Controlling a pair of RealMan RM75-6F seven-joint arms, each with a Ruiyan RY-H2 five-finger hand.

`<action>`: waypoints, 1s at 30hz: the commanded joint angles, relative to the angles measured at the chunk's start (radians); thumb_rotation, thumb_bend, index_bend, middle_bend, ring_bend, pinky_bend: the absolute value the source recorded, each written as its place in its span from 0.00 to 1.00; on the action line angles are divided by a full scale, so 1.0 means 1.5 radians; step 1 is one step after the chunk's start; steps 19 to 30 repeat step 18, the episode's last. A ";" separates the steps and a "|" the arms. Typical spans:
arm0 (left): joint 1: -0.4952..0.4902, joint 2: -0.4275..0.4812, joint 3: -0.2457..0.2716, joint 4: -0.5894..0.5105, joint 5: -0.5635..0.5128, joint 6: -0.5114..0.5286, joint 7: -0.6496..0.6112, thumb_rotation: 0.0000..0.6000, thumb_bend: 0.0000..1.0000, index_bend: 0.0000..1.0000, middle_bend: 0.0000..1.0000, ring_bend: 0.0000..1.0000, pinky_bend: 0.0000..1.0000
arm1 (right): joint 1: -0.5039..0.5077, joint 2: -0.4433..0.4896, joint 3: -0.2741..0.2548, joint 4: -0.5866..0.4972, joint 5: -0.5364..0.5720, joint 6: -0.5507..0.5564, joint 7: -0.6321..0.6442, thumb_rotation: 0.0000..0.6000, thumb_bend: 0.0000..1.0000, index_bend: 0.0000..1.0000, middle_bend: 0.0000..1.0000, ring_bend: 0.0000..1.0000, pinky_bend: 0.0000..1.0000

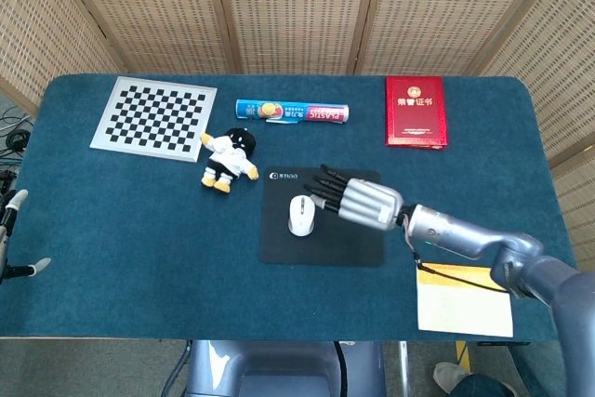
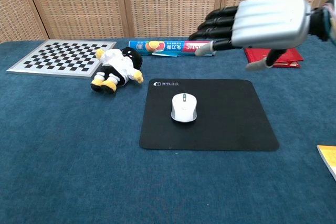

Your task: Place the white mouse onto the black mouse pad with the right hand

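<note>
The small white computer mouse (image 1: 300, 215) lies flat on the square black mouse pad (image 1: 363, 248), left of the pad's middle, just ahead of the fingertips of the silver right hand (image 1: 364, 202). That hand holds nothing; its dark fingers (image 2: 218, 23) are stretched out straight and apart, palm down. From the head view the hand seems to sit right over the pad beside the mouse. The chest view shows more: the hand (image 2: 262, 23) hangs well above the pad (image 2: 236, 124), clear of the mouse (image 2: 184, 107).

Beyond the fingertips lie a blue tube of plastic wrap (image 1: 292, 112) and a black-and-white plush toy (image 1: 228, 159), with a checkerboard panel (image 1: 154, 118) farther off. A red booklet (image 1: 416, 111) sits behind the hand. The head view shows the yellow sheet (image 1: 465, 299) under the right forearm and, alone of the two views, a bit of the left hand (image 1: 11, 230) at the far edge, too little to judge its fingers.
</note>
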 commanded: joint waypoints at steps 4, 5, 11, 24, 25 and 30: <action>0.013 -0.019 0.015 0.002 0.066 0.056 0.004 1.00 0.00 0.00 0.00 0.00 0.00 | -0.223 0.108 0.078 -0.222 0.245 0.125 -0.042 1.00 0.17 0.10 0.00 0.00 0.06; 0.015 -0.017 0.018 -0.001 0.075 0.061 0.000 1.00 0.00 0.00 0.00 0.00 0.00 | -0.249 0.111 0.084 -0.241 0.269 0.143 -0.041 1.00 0.12 0.08 0.00 0.00 0.06; 0.027 -0.008 0.027 -0.010 0.114 0.093 -0.017 1.00 0.00 0.00 0.00 0.00 0.00 | -0.374 0.114 0.074 -0.308 0.324 0.228 -0.043 1.00 0.00 0.02 0.00 0.00 0.04; 0.029 -0.005 0.044 0.002 0.189 0.119 -0.086 1.00 0.00 0.00 0.00 0.00 0.00 | -0.466 0.104 0.063 -0.323 0.329 0.273 0.009 1.00 0.00 0.00 0.00 0.00 0.00; 0.029 -0.005 0.044 0.002 0.189 0.119 -0.086 1.00 0.00 0.00 0.00 0.00 0.00 | -0.466 0.104 0.063 -0.323 0.329 0.273 0.009 1.00 0.00 0.00 0.00 0.00 0.00; 0.029 -0.005 0.044 0.002 0.189 0.119 -0.086 1.00 0.00 0.00 0.00 0.00 0.00 | -0.466 0.104 0.063 -0.323 0.329 0.273 0.009 1.00 0.00 0.00 0.00 0.00 0.00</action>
